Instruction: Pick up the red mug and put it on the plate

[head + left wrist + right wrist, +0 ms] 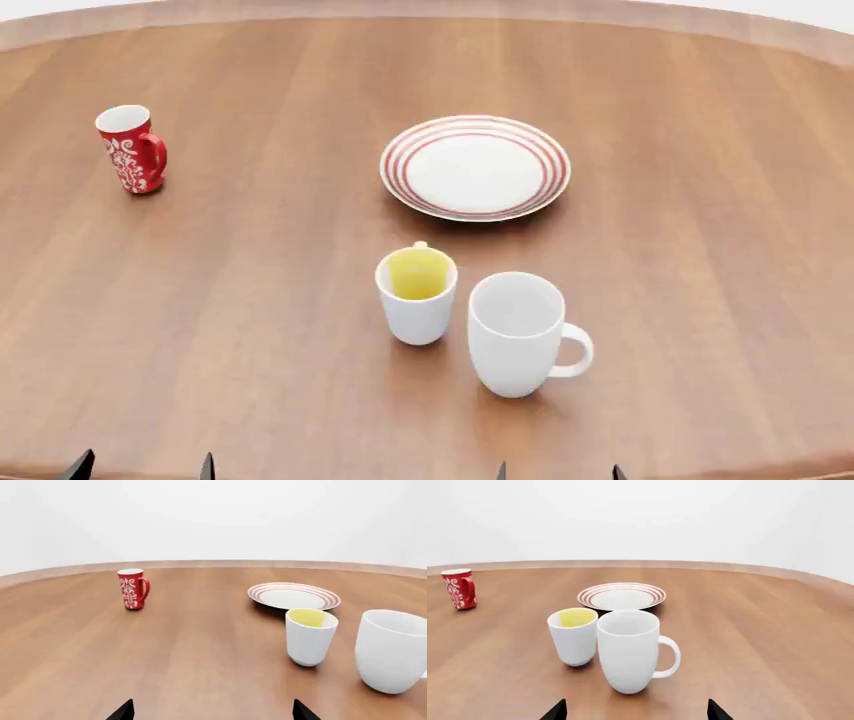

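The red mug [131,148] stands upright on the bench [267,300], far left and well apart from the plate [475,166], its handle turned toward the plate. It lies ahead of your left end effector [140,468] and well beyond it; the right end effector [558,472] is farther, with two white mugs between it and the target. Judgement: the left arm has the shorter, unobstructed reach. Only the fingertips of each end effector show at the near edge, spread wide, holding and touching nothing.

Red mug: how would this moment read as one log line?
red mug: upright, untouched | plate: bare | left end effector: open | right end effector: open
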Controlling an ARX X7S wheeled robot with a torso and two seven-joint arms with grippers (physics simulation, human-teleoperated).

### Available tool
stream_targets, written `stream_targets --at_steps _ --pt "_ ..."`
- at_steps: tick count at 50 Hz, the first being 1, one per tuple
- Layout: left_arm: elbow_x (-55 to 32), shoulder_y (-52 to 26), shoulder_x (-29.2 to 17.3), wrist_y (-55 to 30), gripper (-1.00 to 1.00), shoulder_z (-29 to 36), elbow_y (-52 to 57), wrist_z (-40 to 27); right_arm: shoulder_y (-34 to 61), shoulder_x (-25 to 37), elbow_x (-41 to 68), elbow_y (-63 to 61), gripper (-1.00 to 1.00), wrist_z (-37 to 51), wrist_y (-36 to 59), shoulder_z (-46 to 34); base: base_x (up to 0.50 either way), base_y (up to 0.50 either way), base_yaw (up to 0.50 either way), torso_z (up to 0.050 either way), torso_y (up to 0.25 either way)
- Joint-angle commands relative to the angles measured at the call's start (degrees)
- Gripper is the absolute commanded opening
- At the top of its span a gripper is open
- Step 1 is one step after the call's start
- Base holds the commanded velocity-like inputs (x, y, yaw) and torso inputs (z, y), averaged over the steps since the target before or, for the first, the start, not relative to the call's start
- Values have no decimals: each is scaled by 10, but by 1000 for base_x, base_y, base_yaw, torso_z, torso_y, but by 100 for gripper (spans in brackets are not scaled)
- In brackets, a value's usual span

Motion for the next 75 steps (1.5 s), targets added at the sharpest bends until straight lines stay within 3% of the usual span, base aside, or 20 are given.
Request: stream_targets --at_steps 1,21,29,34,42,49,75 --pt "-11 1 -10 -3 100 9 5 -9 1 9 6 3 100 15 5 -11 0 0 0 0 0" --pt "-34 -3 -39 -29 100 37 36 -41 2 39 29 -42 100 43 45 -47 0 0 0 0 0" --pt "-50 -29 -60 -176 100 40 192 -50 65 50 54 -197 100 82 243 -10 0 0 0 0 0" --pt "-88 -77 -68 -289 100 15 281 -55 175 61 85 -295 100 119 422 46 0 0 0 0 0" --pt "-108 -98 -77 -339 100 -7 335 -68 328 88 93 -291 100 159 565 96 210 -5 0 0 0" --pt "-110 -100 -82 -342 100 -7 343 -75 391 107 83 -222 100 173 578 104 500 0 0 0 0" --pt "-121 -93 -91 -328 100 1 333 -82 394 113 93 -186 100 168 568 99 500 0 0 0 0"
